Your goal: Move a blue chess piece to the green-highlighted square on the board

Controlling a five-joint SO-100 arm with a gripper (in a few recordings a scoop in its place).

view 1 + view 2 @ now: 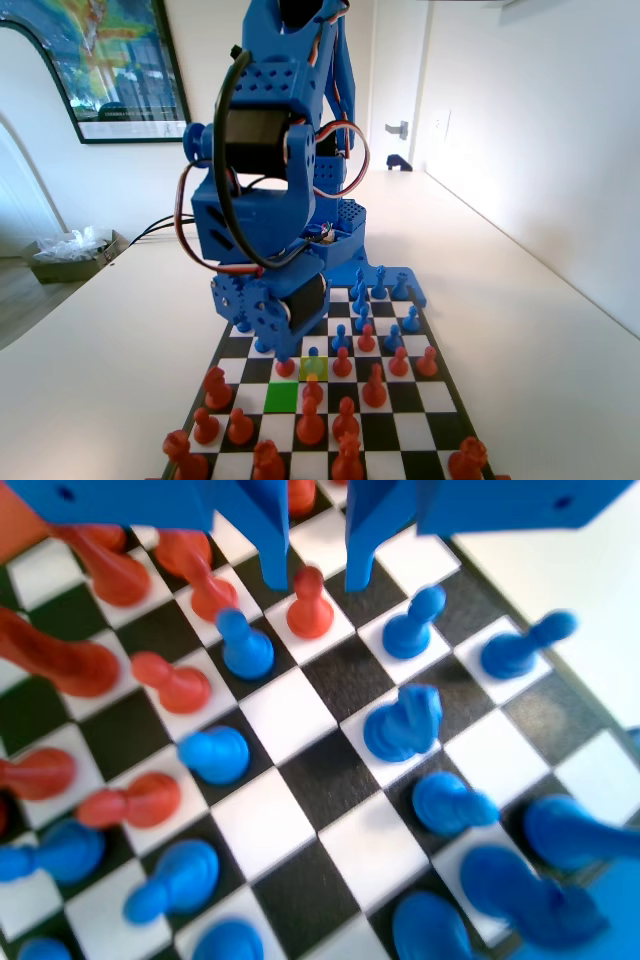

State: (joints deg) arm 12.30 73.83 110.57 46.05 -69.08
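Wrist view: the blue two-finger claw (318, 580) hangs with its jaws parted and holding nothing, a small red-orange pawn (309, 605) showing between the tips. Just left stands the small blue plastic pawn with a ball head (243, 647). Fixed view: that pawn (313, 358) occupies a pale yellow-green square (314, 370) on the black-and-white chequered board (420, 425); the bright green-highlighted square (282, 397) lies diagonally nearer the camera, on the white counter (520, 310).
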